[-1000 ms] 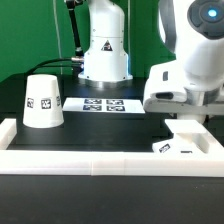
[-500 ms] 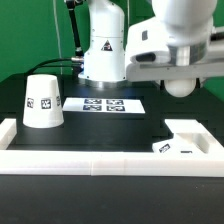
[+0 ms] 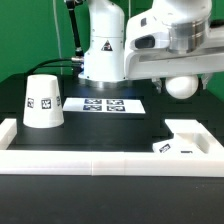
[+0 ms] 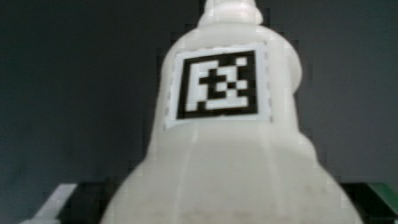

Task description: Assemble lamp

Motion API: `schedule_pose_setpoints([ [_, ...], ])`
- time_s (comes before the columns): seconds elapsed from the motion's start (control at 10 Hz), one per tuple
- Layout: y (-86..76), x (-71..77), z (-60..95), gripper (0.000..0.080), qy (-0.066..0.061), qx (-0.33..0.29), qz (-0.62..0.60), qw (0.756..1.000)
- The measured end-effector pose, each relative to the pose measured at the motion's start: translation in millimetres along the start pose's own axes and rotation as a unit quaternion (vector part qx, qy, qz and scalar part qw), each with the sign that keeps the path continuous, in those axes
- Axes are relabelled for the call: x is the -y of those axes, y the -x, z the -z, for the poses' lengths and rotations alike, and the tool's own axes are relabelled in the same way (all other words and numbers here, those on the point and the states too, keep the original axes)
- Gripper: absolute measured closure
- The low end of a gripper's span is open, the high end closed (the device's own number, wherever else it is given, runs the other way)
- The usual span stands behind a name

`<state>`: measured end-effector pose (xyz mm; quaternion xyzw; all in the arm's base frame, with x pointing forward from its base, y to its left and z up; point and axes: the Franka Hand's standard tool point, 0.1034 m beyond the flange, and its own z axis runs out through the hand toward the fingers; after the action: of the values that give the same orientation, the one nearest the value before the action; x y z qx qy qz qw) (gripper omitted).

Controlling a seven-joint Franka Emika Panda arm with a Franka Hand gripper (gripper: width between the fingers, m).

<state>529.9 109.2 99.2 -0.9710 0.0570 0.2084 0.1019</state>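
- Bulb post (image 3: 181, 86) hangs above lamp base (image 3: 186, 139); gripper (image 3: 179, 72) clamped on it, jaws closed.
- Risk: an off-centre descent catches the base's edge; a loose grip tilts the post.

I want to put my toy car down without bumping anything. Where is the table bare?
The black table is bare between the shade, the marker board, the front rail and the base. The exterior view's right corner is crowded: the base sits there, the bulb post hangs above.

Smooth white plastic bulb post (image 4: 222, 170), matt black table (image 3: 110, 130).
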Motion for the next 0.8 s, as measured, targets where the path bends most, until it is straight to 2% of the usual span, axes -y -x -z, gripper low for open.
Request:
schedule_pose_setpoints([
  [0.2, -7.2, -0.5, 19.5, 0.0225, -0.001, -0.073, 0.011, 0.997],
  [0.4, -22.1, -2.2, 38.8, 0.0225, 0.002, -0.146, 0.044, 0.988],
  [0.5, -26.1, -1.1, 44.2, 0.0225, 0.009, -0.180, 0.052, 0.982],
  [0.8, -33.9, -4.9, 43.7, 0.0225, 0.015, -0.295, 0.054, 0.954],
])
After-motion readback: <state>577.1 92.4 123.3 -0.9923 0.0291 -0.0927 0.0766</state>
